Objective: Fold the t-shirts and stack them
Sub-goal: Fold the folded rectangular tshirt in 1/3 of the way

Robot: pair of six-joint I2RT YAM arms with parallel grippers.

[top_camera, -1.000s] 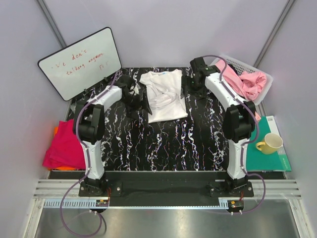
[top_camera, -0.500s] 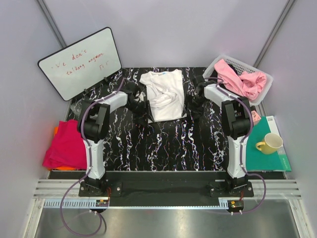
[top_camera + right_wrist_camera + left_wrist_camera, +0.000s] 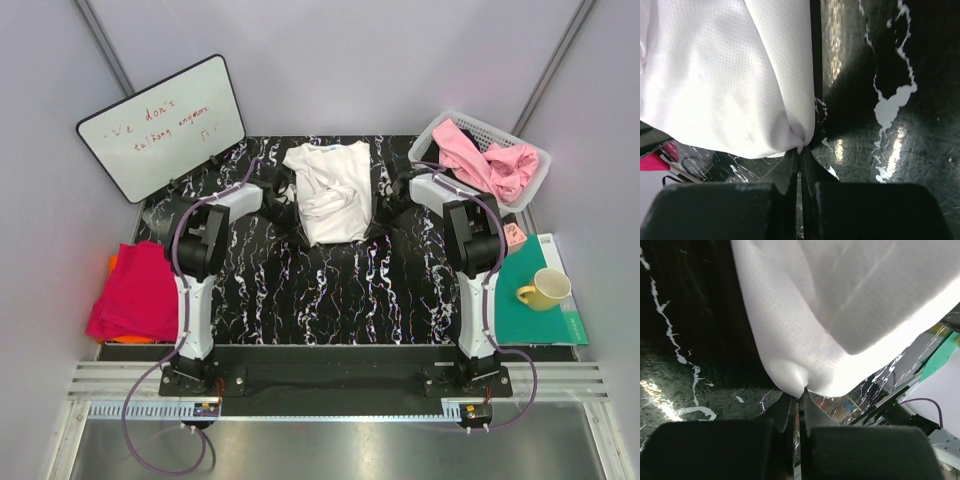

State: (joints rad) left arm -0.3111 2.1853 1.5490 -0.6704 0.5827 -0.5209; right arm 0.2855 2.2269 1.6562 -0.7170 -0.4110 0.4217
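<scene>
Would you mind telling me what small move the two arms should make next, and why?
Probably raise both pinched corners together just off the table: the left gripper and right gripper are each shut on a near hem corner of the white t-shirt, which lies flat.

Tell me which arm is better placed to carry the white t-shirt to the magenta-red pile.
Probably left: the left pincer is shut on a white t-shirt corner, and the magenta-red pile lies on its side. The right pincer grips too, but farther off.
</scene>
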